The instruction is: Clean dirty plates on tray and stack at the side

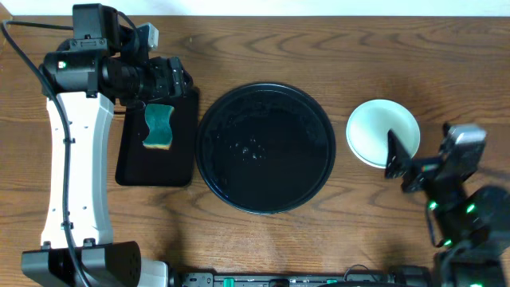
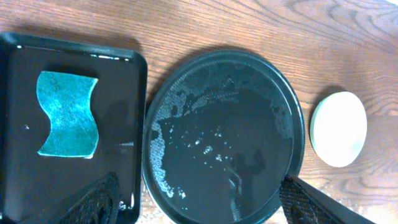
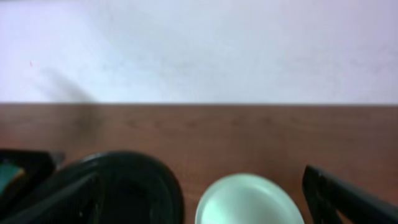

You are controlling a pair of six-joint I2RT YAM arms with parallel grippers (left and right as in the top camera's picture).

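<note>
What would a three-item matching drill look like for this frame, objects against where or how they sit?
Column one:
1. sponge
2. round tray
3. plate

Column two:
A. on bare wood
B. lying on the rectangular tray
C. wet, no plate on it

Pairs: 1-B, 2-C, 3-A

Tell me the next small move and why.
Probably just draw the right gripper back from the plate: the round tray holds no plates, the pale plate sits on the table to its right, the sponge lies on the rectangular tray, and that gripper is open.
</note>
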